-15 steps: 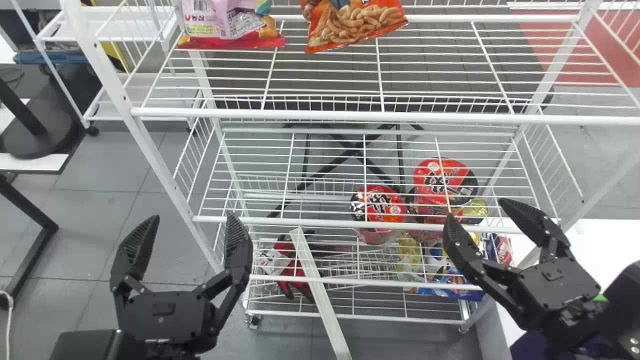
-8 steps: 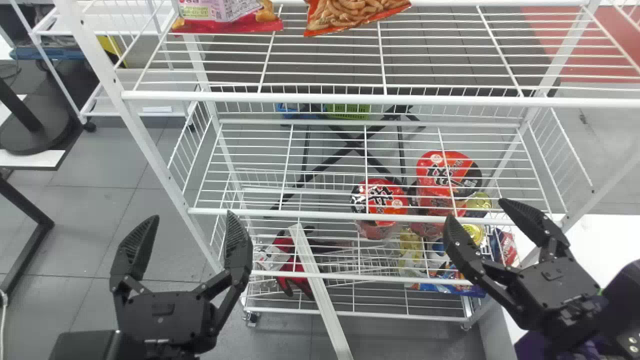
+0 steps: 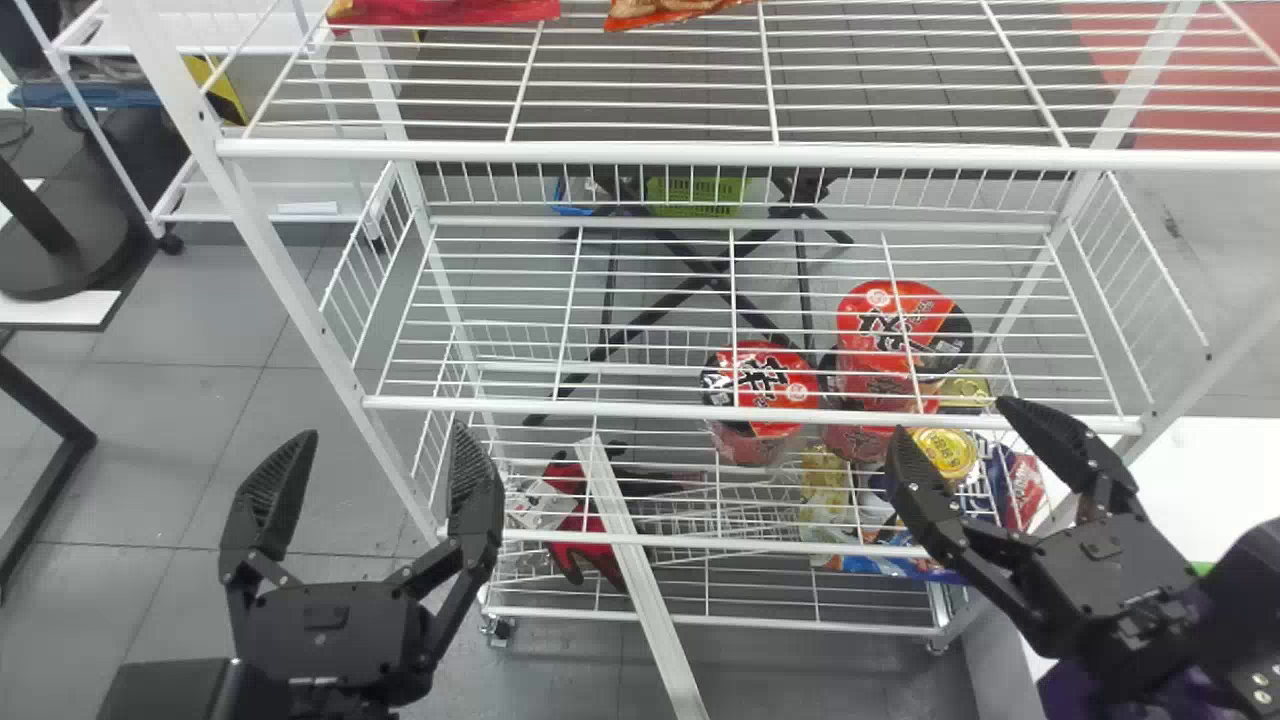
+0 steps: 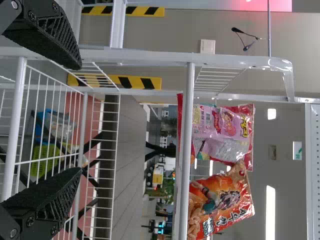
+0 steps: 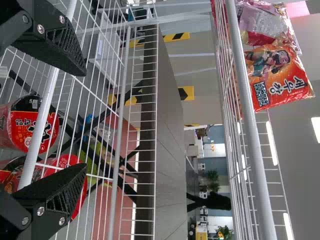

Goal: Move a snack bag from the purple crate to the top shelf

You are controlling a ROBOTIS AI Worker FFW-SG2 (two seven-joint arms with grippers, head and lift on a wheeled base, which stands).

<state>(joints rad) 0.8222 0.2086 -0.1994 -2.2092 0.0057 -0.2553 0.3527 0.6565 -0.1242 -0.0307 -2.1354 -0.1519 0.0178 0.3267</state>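
"Two bags, an orange one (image 4: 220, 200) and a pink-and-red one (image 4: 222, 125), stand on the wire top shelf (image 3: 640, 152). Where's yours?"

"In the purple crate, by my task. I judge the purple patch (image 3: 1062, 692) beneath my right arm to be part of that crate; which bag I'd lift, I can't tell."

"And your jaws?"

"Spread wide and holding nothing, on both sides: left gripper (image 3: 375, 440) before the rack's left end, right gripper (image 3: 950, 418) before its right."

"How will the bag handle?"

"Light, I expect, and puffed with air — soft in the middle, slick film outside, brittle snacks within. I'd take the flat sealed edge or a shallow fold, firmly enough that it won't slide, gently enough not to crush or burst it."

"What about the surfaces?"

"A white desk (image 3: 1200, 450) stands at the rack's right. The shelf is bare wire, so a corner could snag between rods or on the front rail; I'd lift well over that. Red noodle bowls (image 3: 762, 385) sit lower down, grey tiled floor (image 3: 180, 450) runs beneath, and another white rack (image 3: 290, 215) stands behind, leftward."
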